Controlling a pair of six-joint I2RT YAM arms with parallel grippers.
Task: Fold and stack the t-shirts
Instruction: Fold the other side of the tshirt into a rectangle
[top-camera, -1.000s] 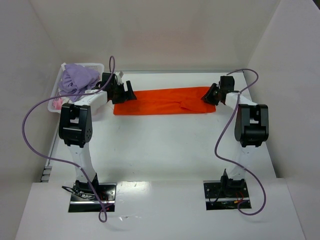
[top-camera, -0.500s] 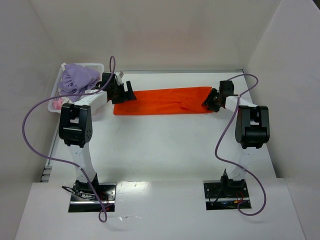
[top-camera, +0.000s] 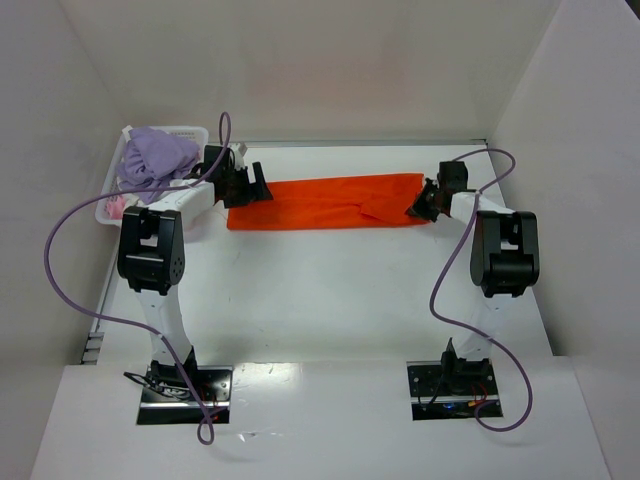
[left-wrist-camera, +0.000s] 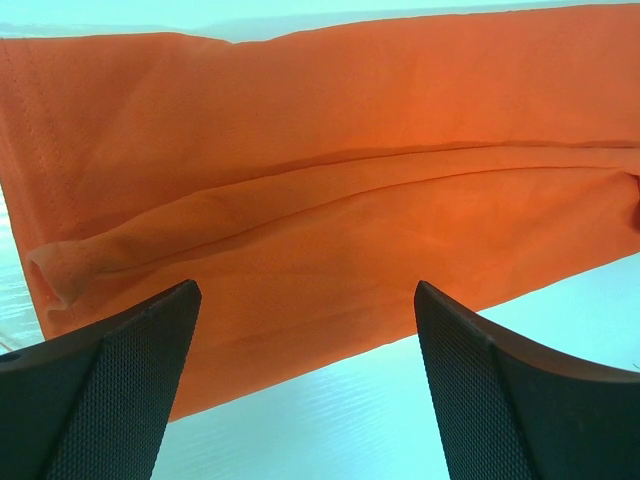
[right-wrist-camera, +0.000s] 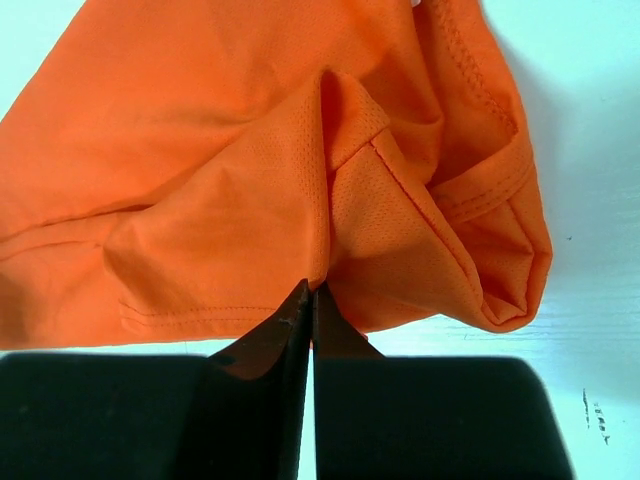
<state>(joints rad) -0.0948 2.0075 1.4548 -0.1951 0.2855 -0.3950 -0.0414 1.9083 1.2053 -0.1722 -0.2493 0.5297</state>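
Observation:
An orange t-shirt (top-camera: 325, 203) lies folded into a long strip across the far part of the table. My left gripper (top-camera: 248, 186) is open at the strip's left end, its fingers (left-wrist-camera: 115, 385) wide apart just above the near edge of the t-shirt (left-wrist-camera: 330, 210). My right gripper (top-camera: 423, 200) is at the strip's right end, shut on a pinched fold of the t-shirt (right-wrist-camera: 300, 170), with bunched cloth and a hem to its right. More cloth, lilac (top-camera: 158, 157), fills a white basket at the far left.
The white lattice basket (top-camera: 118, 203) stands at the table's far left, beside the left arm. White walls close in the table at the back and both sides. Purple cables loop from each arm.
My right gripper has shifted slightly toward the near side at the shirt's right end, with the cloth pinched. The left gripper has not moved.

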